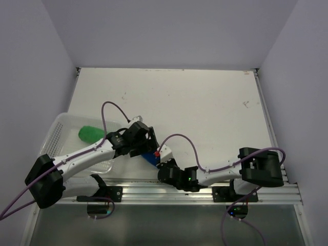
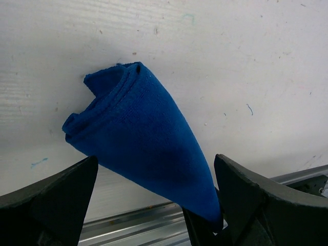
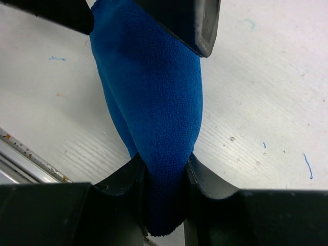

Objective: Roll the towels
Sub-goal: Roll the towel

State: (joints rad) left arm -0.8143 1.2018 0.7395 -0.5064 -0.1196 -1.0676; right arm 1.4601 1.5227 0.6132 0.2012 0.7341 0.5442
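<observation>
A: White desk [image 1: 205, 102], pale walls all round. Blue towel [image 2: 143, 148]?

B: Near the front edge, rolled into a cone. Pinched at its narrow end by the right gripper [image 3: 164, 177], between the wide-spread jaws of the left gripper [image 2: 154, 202].

A: Advice for this step?

B: Probably best to keep the pinch firm, lower gently, and release only once settled, to avoid unrolling.

A: Count?

B: Two towels: one blue, one green towel [image 1: 90, 134], rolled, inside the single white basket [image 1: 59, 128]. Two grippers.

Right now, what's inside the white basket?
The green towel, in a compact bundle, lies in the white basket. The left arm crosses over the basket's near side, so anything under it is hidden.
</observation>
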